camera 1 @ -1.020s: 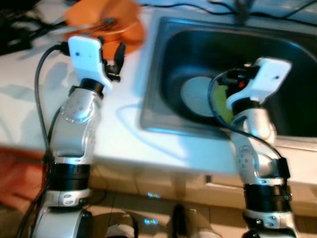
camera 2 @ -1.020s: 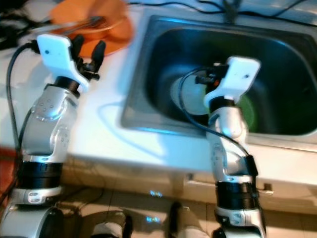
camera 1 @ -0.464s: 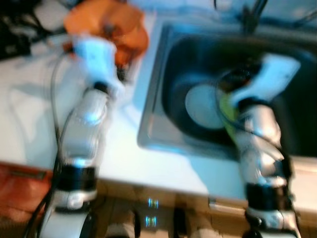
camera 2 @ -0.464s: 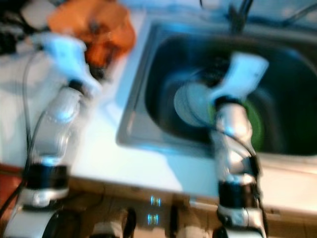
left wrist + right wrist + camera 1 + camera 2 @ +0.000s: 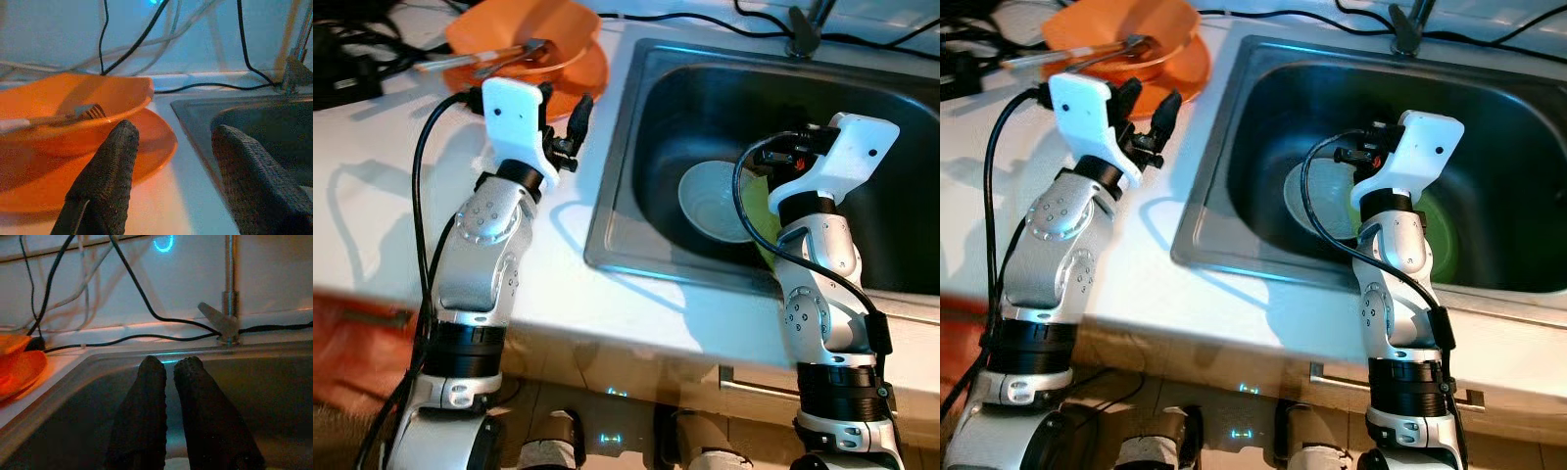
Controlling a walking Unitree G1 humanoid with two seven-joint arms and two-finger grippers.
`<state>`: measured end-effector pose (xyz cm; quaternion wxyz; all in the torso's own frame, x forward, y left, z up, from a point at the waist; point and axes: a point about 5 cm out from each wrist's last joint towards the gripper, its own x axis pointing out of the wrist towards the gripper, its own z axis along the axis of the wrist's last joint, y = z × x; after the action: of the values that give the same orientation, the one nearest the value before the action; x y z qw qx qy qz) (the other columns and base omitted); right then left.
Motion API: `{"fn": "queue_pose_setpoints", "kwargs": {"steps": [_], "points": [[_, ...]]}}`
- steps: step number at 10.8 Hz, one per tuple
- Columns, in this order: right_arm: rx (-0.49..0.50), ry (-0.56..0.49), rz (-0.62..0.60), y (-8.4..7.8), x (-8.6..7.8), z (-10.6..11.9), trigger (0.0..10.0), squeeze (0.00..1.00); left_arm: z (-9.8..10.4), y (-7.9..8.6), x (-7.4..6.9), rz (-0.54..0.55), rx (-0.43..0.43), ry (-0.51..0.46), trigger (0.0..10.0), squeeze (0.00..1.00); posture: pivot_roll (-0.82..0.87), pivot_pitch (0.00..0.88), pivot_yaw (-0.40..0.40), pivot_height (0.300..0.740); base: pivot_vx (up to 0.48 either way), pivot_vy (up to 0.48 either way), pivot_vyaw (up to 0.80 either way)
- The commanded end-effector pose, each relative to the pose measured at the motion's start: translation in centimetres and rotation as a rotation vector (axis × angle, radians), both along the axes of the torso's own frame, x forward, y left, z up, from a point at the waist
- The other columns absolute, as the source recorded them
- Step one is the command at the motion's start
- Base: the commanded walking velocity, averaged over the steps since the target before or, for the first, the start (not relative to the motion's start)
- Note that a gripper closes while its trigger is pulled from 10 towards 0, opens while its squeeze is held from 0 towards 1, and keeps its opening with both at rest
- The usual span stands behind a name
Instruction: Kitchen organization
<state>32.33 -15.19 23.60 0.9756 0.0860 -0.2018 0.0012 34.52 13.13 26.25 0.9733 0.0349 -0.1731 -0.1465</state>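
An orange bowl (image 5: 524,27) holding a fork (image 5: 80,114) sits on an orange plate (image 5: 592,73) at the counter's back left, beside the sink (image 5: 607,211). My left gripper (image 5: 564,108) hovers open just in front of the plate's near edge, with nothing between its fingers (image 5: 110,171). A white bowl (image 5: 710,201) lies on the sink floor, and a green dish (image 5: 1435,230) lies beside it, partly hidden by my right arm. My right gripper (image 5: 169,363) is shut and empty, held above the sink and pointing towards the tap (image 5: 229,293).
Black and white cables (image 5: 695,20) run along the back of the white counter (image 5: 372,225) behind the sink. Dark items (image 5: 342,59) lie at the far left. A cabinet front with a handle (image 5: 1391,387) is below.
The view blurred and shifted half a second ago and is sharp again now. Both arms hold about the same places relative to the plate and the sink.
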Motion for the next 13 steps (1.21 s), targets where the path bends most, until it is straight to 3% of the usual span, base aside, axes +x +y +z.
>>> {"fn": "queue_pose_setpoints", "kwargs": {"steps": [1,3,5,6,7,8,9,10,13], "points": [[0.002,0.010,-0.002,-0.1,0.0,-0.3,10.0,0.00,0.6,-0.1,0.0,0.002,0.018,-0.006,10.0,0.00,0.10,0.264,-0.004,0.740,0.000,0.000,0.00],[0.004,0.009,-0.003,0.0,0.0,-0.3,10.0,0.00,1.2,0.4,1.4,0.053,0.076,0.063,10.0,0.00,0.11,0.254,0.001,0.740,0.000,0.000,0.00],[0.003,0.006,-0.002,0.0,0.1,-0.2,10.0,0.00,1.8,0.5,2.2,0.039,0.058,0.107,10.0,0.01,0.10,0.247,0.005,0.740,0.000,0.000,0.00],[0.003,0.002,-0.005,-0.1,0.1,-0.2,10.0,0.00,2.1,0.3,2.3,0.021,0.061,0.112,10.0,1.00,0.10,0.243,0.006,0.740,0.000,0.000,0.00],[0.004,0.001,-0.008,-0.1,0.1,-0.2,10.0,0.00,2.2,-0.2,2.1,-0.011,0.075,0.110,10.0,1.00,0.10,0.240,0.006,0.740,0.000,0.000,0.00],[0.006,0.000,-0.006,-0.1,0.1,-0.2,10.0,0.00,2.3,-1.2,1.7,-0.065,0.092,0.080,10.0,0.00,0.11,0.239,0.004,0.740,0.000,0.000,0.00],[0.007,0.001,-0.002,0.0,0.1,-0.2,10.0,0.00,2.2,-1.5,1.6,-0.085,0.086,0.075,10.0,0.00,0.11,0.238,0.004,0.740,0.000,0.000,0.00],[0.008,0.000,0.000,0.1,0.1,-0.2,10.0,0.00,2.1,-1.4,1.6,-0.094,0.074,0.086,0.0,0.00,0.11,0.241,0.003,0.740,0.000,0.000,0.00],[0.010,0.004,-0.003,0.1,0.2,-0.2,10.0,0.00,1.9,-0.7,1.9,-0.073,0.090,0.108,0.0,0.00,0.11,0.250,0.005,0.740,0.000,0.000,0.00]]}}
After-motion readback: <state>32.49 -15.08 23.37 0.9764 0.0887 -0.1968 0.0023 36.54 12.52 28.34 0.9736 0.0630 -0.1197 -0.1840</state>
